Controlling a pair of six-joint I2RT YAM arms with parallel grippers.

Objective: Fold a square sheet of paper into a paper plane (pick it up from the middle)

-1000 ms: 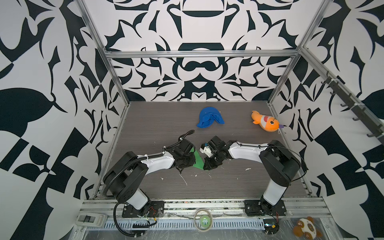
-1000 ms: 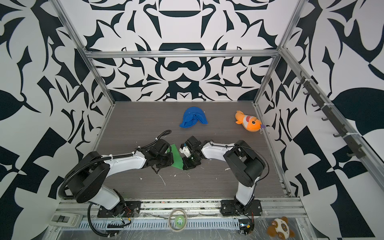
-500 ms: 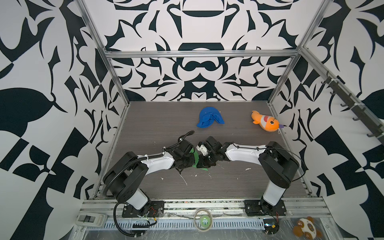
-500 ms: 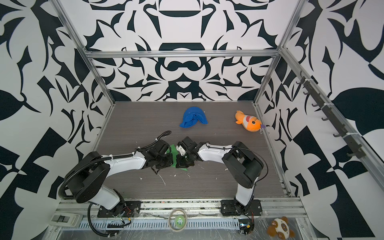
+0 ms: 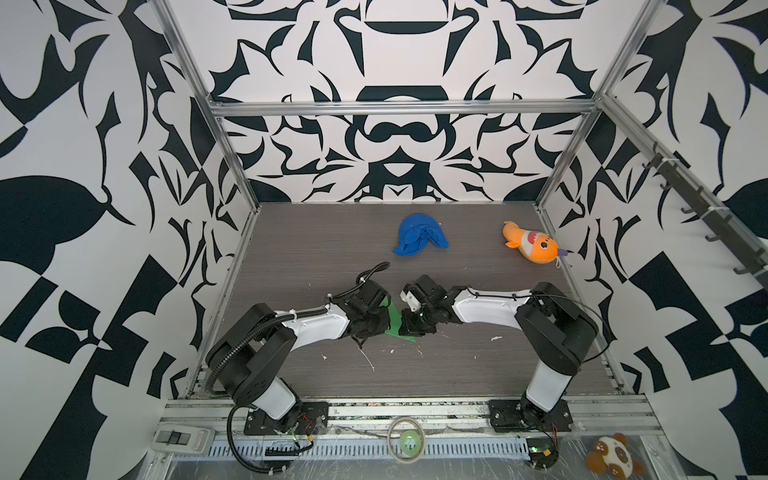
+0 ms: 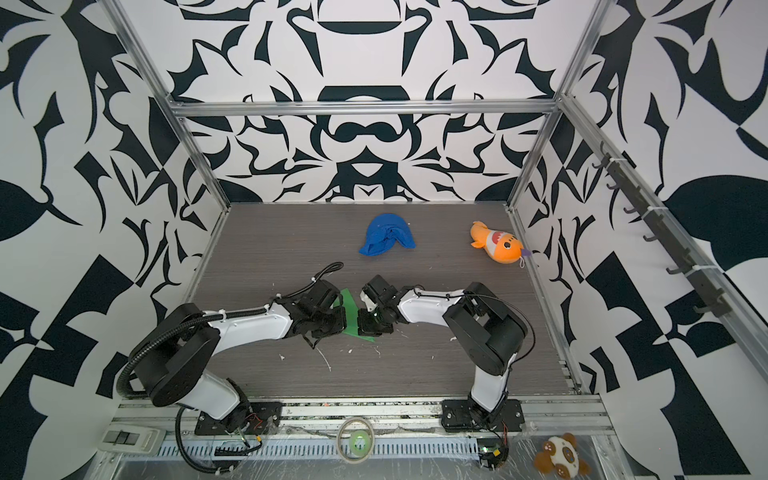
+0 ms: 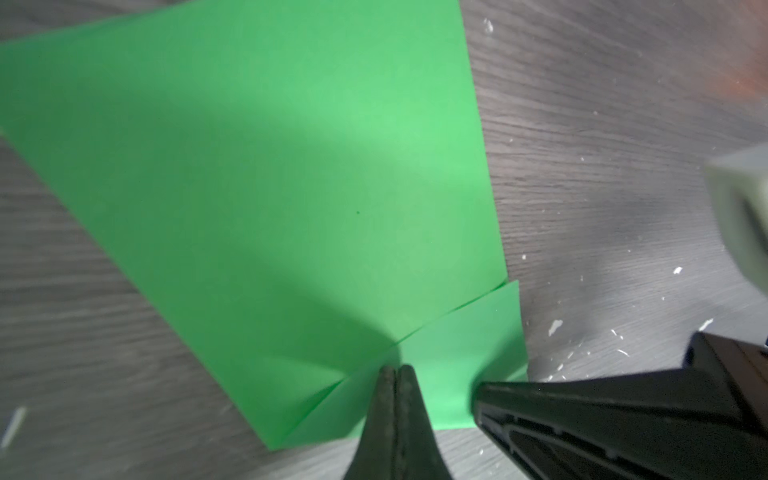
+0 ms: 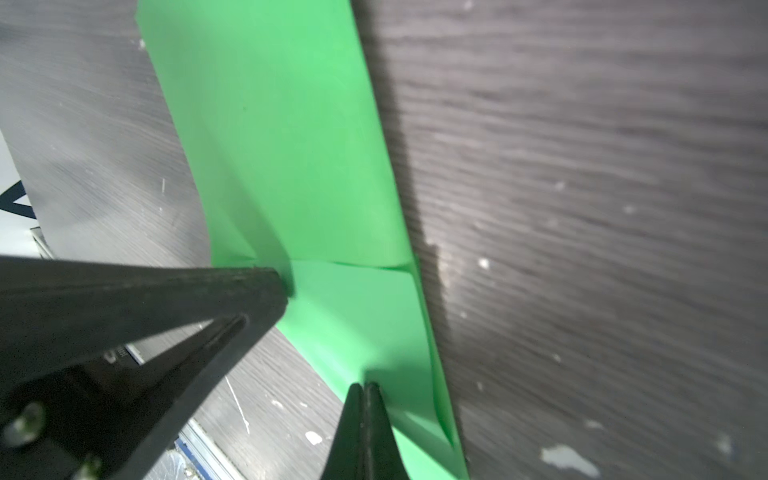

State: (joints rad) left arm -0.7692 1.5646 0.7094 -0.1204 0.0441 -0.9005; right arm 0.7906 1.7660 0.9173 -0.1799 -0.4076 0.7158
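The left end effector [image 7: 395, 370] is closed, jaws pressed together. Its tip rests on the green sheet of paper [image 7: 270, 187], at a crease near one edge. The right end effector [image 8: 363, 386] is closed as well, and its tip touches the same sheet just beside the left one. The single sheet is partly folded, with a flap overlapping at one end. It lies mid-counter [image 5: 311, 249] between the two arms in both top views. In the right wrist view it curves rather than lying flat. Farther back lie one blue cloth [image 5: 419, 233] and one orange plush fish [image 5: 532, 247], well apart from each other. Small white scraps [image 5: 368, 359] dot the counter near the arms.
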